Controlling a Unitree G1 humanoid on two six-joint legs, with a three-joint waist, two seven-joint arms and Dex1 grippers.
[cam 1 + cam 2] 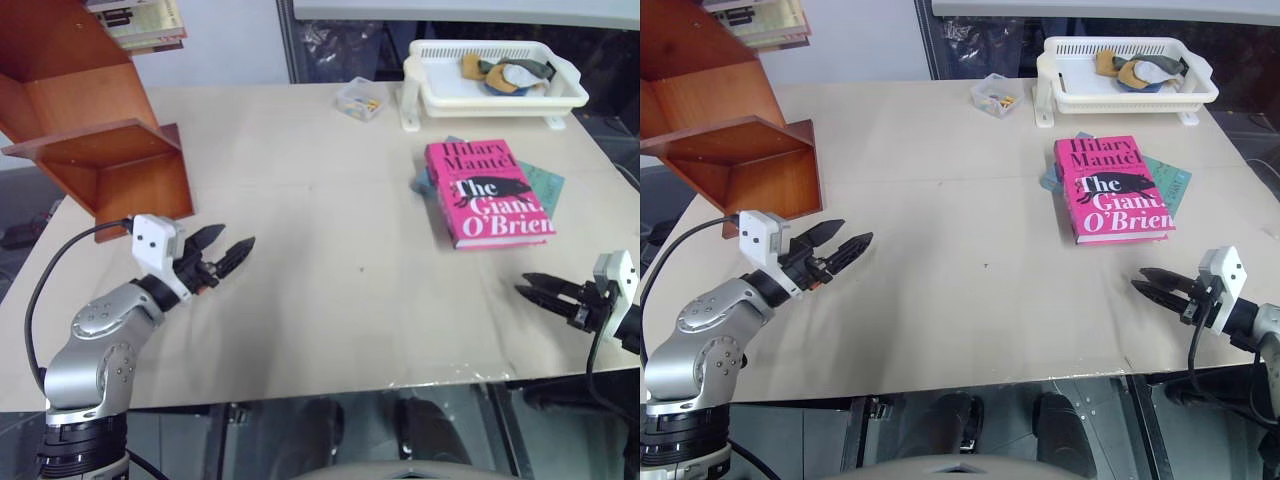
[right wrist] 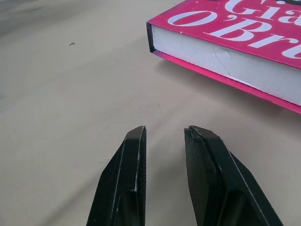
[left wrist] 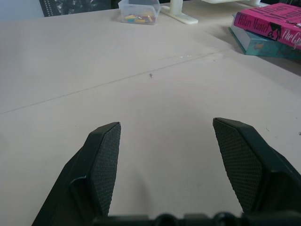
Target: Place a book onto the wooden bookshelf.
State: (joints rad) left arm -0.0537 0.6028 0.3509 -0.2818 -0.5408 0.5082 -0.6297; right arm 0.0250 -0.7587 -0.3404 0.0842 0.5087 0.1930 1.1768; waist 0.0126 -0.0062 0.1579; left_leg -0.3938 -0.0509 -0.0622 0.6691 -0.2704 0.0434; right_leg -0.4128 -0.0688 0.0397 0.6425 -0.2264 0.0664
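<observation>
The pink book is seen lying flat, cover up, on the beige table, toward its right side and short of the far edge. It rests partly on a thinner teal book. A white basket tray stands at the far right corner, a small clear box just beside it. The wooden bookshelf is set at the far left corner, well apart from the book.

The left gripper is held above the table near the left edge, fingers spread wide, nothing between them. The right gripper is held low near the right edge, just short of the book's near corner, fingers drawn narrow and empty.
</observation>
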